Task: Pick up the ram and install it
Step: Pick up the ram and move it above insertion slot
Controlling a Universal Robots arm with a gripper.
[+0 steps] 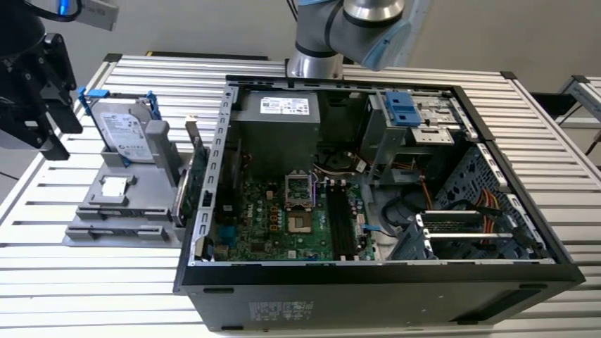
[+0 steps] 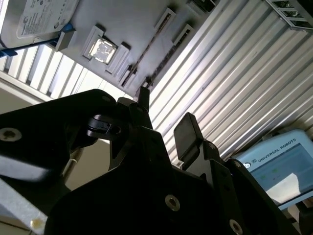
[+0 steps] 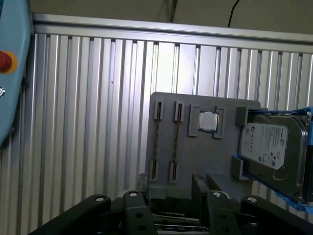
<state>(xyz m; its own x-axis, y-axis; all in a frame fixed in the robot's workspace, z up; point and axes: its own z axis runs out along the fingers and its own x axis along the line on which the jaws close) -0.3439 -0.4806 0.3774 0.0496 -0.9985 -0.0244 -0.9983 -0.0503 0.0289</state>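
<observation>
The arm's base column (image 1: 314, 63) rises behind the open computer case (image 1: 376, 289), and the gripper (image 1: 42, 137) hangs at the exterior view's left edge, above the slatted metal table (image 1: 564, 310) and beside the grey parts holder (image 1: 122, 229). Its upper body is cut off by the frame edge there. In both wrist views the gripper (image 2: 166, 117) (image 3: 171, 188) points toward the holder with its jaws standing apart and nothing between them; one black fingertip (image 2: 188, 134) is plainly separate from the other. The gripper touches nothing. The ram (image 3: 156, 139) stands on edge in a slot of the holder, held by grey brackets at each end, well apart from the fingers. Seen edge-on, it reads as a thin dark line with a paler greenish-tan tint along it. A second stick (image 3: 175, 142) of the same look stands just beside it in the parallel slot. It cannot be told which of the two is the one to be picked. Next along the holder lie a square processor chip (image 3: 208, 121) and a silver hard drive (image 3: 274, 152) with blue clips, the drive cut off by the frame edge. In the exterior view the sticks show as thin dark strips left of the upright green card (image 1: 199, 179). The motherboard's memory slots (image 1: 343, 222) lie inside the case, partly shadowed.
</observation>
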